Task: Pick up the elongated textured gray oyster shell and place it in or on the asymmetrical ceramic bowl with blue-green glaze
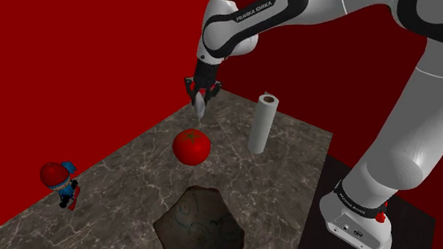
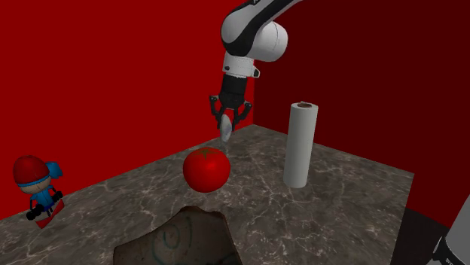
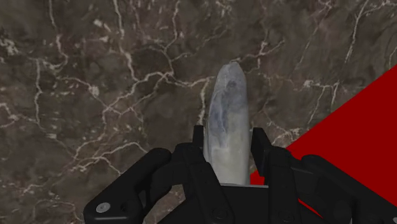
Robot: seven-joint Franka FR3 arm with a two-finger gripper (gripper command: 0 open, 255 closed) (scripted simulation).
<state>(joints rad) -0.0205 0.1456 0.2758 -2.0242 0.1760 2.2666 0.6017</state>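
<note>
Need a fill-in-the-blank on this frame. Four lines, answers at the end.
1. The gripper is ____ on the shell.
2. The tomato on the table is ____ in colour.
3. The paper roll stands ____.
4. The bowl is ____: the shell is not in it yet.
Missing words: shut; red; upright; empty.

Even, dimmish light w/o glare/blur; one wall (image 1: 327, 74) darker.
</note>
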